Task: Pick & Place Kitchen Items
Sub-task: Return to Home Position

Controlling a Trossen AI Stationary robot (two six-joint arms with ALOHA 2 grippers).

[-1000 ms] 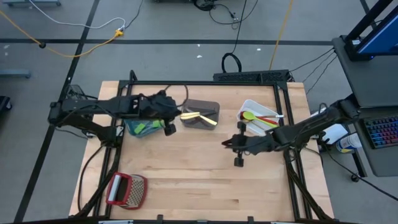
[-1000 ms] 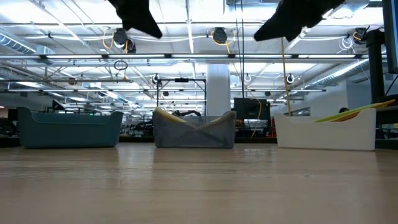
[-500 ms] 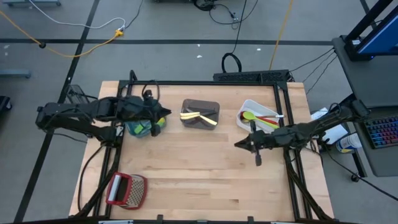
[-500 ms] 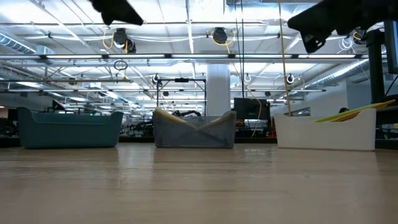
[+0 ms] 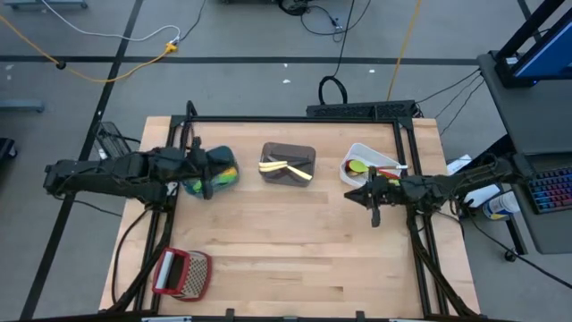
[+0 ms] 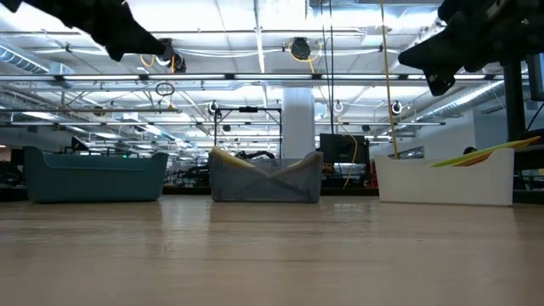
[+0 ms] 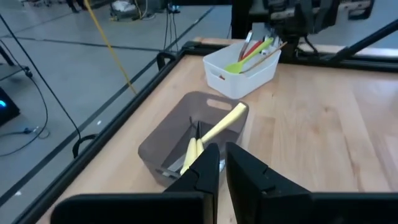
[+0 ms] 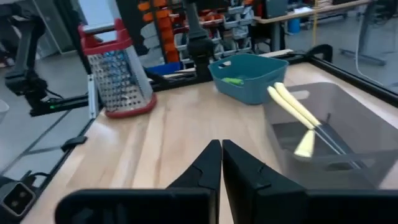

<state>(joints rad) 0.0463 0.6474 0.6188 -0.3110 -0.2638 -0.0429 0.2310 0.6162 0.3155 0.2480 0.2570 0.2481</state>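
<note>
step: homing | left claw [image 7: 221, 152] clenched, empty, left of grey bin [image 5: 288, 146] | right claw [image 8: 221, 149] clenched, empty, right of it | knives [image 5: 284, 167] inside it | advice: stay above its rim and pull straight back

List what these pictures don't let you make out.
Teal bin: in the low view its wall hides the contents; in the high view the left gripper covers part of it.
Grey bin: in the low view the wall hides most of the knives.
White bin, beside the right gripper: the utensils overlap and are too small in the high view to count.
</note>
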